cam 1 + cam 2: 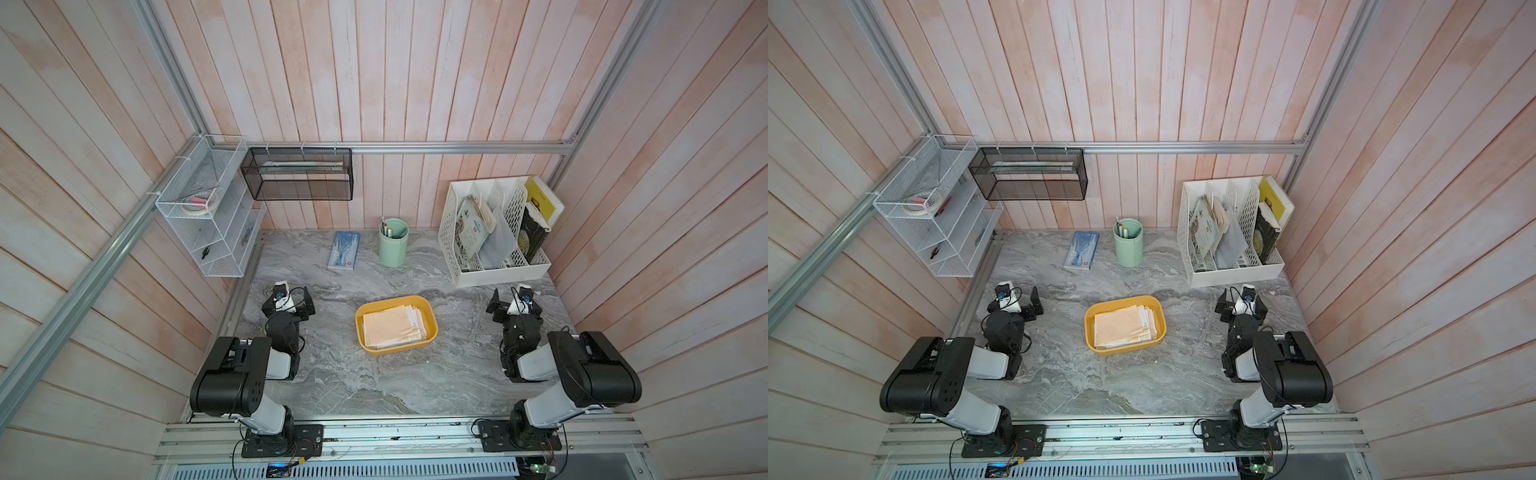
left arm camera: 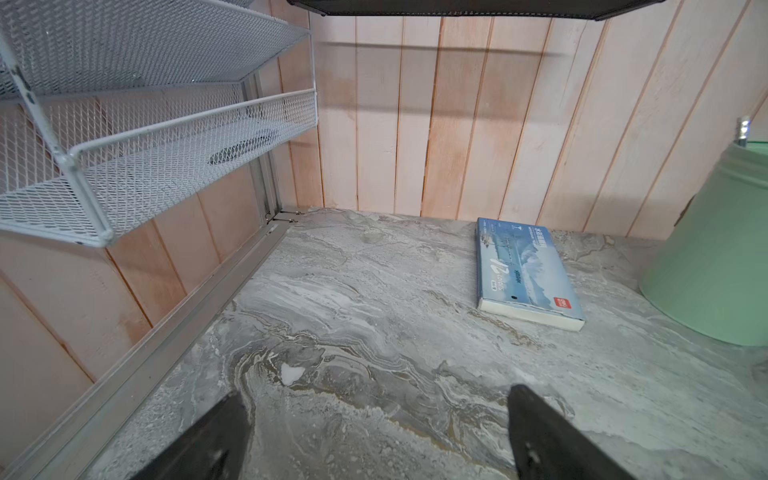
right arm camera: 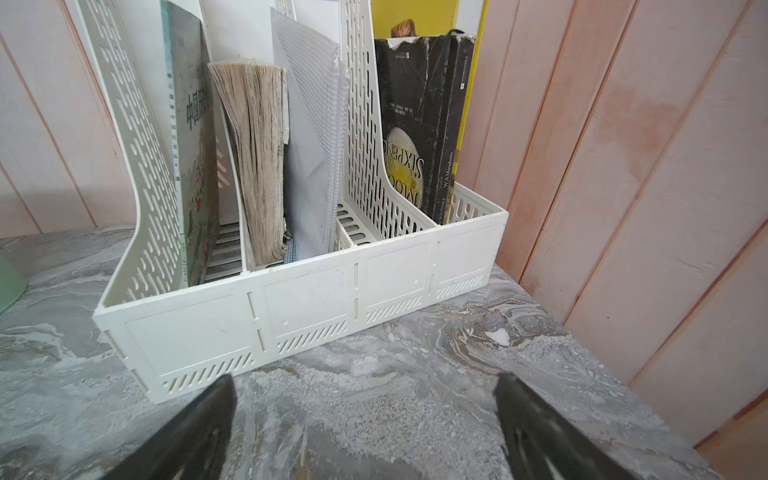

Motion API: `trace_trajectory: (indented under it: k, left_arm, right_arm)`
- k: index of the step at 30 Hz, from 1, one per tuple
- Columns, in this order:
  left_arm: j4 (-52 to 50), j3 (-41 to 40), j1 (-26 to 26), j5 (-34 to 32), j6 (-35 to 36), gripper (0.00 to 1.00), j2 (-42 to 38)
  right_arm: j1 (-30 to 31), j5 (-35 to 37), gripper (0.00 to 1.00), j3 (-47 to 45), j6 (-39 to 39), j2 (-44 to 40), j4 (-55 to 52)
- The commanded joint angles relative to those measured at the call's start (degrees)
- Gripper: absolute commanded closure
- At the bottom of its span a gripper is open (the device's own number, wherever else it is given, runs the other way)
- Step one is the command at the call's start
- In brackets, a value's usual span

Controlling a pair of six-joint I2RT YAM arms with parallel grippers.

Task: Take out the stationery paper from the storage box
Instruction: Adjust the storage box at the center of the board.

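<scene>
One storage box — stationery paper stacked inside.

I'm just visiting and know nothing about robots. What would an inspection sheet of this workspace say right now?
Surface: grey marble-pattern tabletop, no spills seen.
Job's things: stationery paper stacked inside the yellow storage box, mid-table, untouched.
Clutter: blue booklet, green pen cup, white file organizer near the back wall.
Grippers: left gripper and right gripper both open, empty, flanking the box.
Cables: black wires looped at the wrists.
Surroundings: plank walls; white mesh shelf, black mesh basket hanging.
</scene>
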Motion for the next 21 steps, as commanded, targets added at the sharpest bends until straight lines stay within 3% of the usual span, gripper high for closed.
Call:
trace_trajectory:
  k: [1,21]
  left_arm:
    - [0.21,0.82,0.42,0.72,0.18,0.0,0.35]
    - [-0.26,0.99,0.57,1.21,0.03,0.0,0.4]
  right_arm:
    - [0.26,1.01,0.02,0.79,-0.42,0.51,1.56]
    - [0.27,1.03,0.02,0.9,-0.38,0.55,1.52]
